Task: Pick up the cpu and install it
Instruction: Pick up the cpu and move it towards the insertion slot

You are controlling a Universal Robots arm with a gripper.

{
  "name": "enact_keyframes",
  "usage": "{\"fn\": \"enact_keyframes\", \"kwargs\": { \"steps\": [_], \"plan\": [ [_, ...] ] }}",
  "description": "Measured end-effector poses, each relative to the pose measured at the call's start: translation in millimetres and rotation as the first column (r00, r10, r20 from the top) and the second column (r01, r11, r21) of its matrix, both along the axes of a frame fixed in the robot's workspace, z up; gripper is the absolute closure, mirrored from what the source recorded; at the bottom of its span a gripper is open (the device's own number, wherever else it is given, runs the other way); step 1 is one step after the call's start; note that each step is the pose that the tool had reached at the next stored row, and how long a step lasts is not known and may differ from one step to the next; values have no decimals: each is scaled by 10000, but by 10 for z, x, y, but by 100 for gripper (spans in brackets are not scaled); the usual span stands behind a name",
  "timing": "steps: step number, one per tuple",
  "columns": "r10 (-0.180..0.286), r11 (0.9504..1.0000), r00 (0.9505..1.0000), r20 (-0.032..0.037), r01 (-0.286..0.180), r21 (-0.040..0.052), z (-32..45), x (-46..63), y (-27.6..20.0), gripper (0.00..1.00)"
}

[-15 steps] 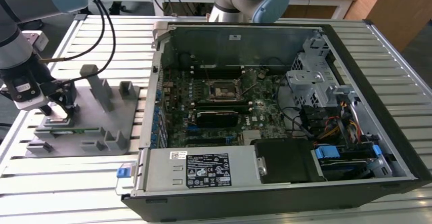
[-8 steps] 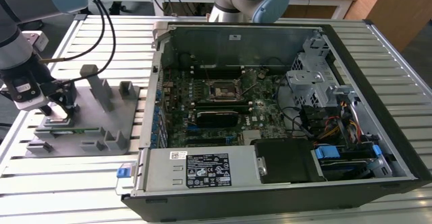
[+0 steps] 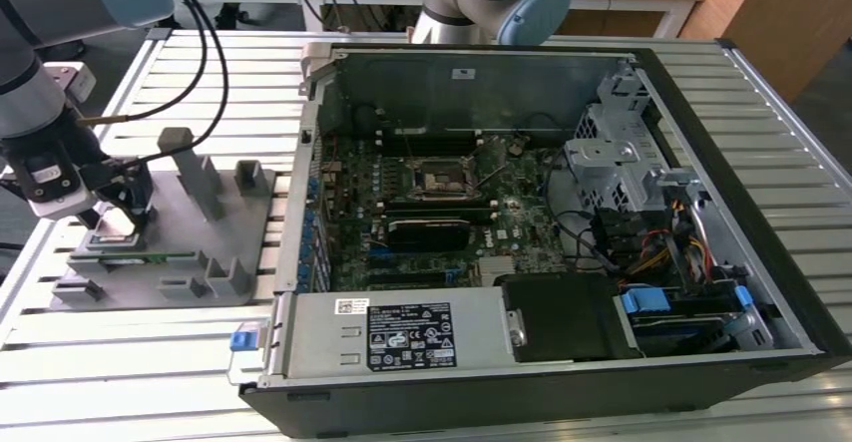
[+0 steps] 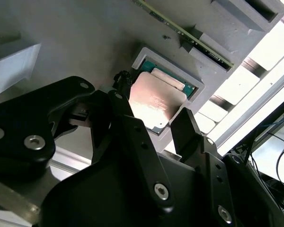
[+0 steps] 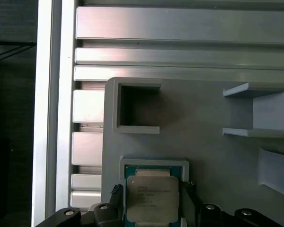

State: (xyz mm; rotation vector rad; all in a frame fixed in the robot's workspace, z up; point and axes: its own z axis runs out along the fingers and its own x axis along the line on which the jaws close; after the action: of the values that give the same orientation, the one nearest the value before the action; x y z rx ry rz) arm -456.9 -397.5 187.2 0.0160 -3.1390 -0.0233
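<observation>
A slatted aluminium table (image 3: 174, 362) carries a grey tray (image 3: 190, 228), with an open computer case (image 3: 466, 68) beside the tray on the exterior view's right. Over a pocket (image 5: 154, 163) near the tray's edge, the gripper (image 3: 118, 211) pinches the cpu (image 5: 152, 198) by opposite edges, seemingly lifted slightly.

Cpu (image 5: 151, 198): small flat square chip, silver-grey metal top with faint print, thin green edge showing along more than 1 side in both wrist views. Metal face up, sides square with the raised-rim pocket (image 5: 154, 163) near 1 corner of the grey tray (image 5: 203, 118). Seated in the pocket or just above it: cannot tell
</observation>
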Motion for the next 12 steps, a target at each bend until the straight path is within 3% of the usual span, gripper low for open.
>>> {"fn": "enact_keyframes", "kwargs": {
  "steps": [12],
  "plan": [
    [0, 10000, 10000, 33, 0, -2, -17, -11, 0, 40]
  ]
}}
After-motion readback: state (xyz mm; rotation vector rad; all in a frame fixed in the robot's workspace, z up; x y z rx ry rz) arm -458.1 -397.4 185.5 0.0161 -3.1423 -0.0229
